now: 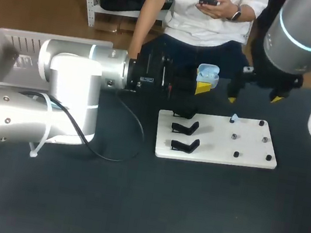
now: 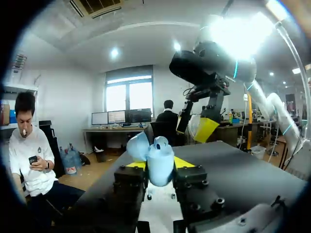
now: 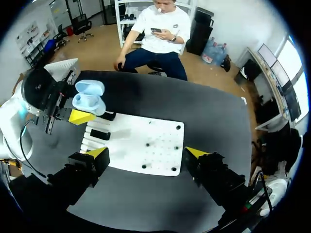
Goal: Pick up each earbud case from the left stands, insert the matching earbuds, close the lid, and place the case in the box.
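Left fingers (image 2: 184, 163) pinch open earbud case (image 2: 158, 160), base hidden; right fingers (image 3: 97, 152) spread.

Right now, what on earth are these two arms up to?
The left gripper is shut on a pale blue case for earbuds, lid open, held up above the table's far side. The right gripper hangs open over the white board, holding nothing. A small blue piece, perhaps an earbud, sits on the board. The box is at the left; the case is not yet in it.
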Motion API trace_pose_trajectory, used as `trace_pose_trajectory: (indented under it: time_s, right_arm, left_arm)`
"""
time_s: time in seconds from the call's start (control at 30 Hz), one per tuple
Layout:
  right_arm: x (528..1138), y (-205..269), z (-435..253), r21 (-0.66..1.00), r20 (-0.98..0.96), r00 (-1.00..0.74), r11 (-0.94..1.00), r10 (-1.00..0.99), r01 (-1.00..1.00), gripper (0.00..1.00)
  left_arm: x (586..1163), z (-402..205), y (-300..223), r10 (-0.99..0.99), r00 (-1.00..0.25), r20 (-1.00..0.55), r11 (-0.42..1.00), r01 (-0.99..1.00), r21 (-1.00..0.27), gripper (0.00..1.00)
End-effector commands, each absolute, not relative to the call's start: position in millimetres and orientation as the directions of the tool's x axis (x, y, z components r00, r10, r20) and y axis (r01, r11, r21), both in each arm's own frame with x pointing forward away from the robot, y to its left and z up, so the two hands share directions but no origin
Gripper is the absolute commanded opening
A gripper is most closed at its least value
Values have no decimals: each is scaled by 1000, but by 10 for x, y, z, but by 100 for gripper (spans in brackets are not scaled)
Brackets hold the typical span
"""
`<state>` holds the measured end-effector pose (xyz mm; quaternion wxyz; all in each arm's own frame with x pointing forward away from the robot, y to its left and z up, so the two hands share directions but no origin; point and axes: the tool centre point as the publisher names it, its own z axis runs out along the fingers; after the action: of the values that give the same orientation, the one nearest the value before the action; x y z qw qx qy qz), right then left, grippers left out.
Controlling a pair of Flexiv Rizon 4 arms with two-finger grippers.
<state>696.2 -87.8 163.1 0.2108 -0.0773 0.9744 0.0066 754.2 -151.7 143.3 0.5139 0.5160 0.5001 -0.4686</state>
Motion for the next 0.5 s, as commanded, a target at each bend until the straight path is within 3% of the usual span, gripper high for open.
trace_pose_trajectory:
  time_s: [0.03, 0.5]
  right_arm:
    - [7114, -1011, 1430, -7, -406, -912, 998, -57, -59, 100]
    - [7543, -1086, 915, 169, -248, -945, 970, 212, 174, 100]
  left_arm:
    - [7533, 1419, -1516, 29, 66, -997, 33, 997, 67, 0]
    - [7533, 1419, -1516, 29, 66, -997, 33, 997, 67, 0]
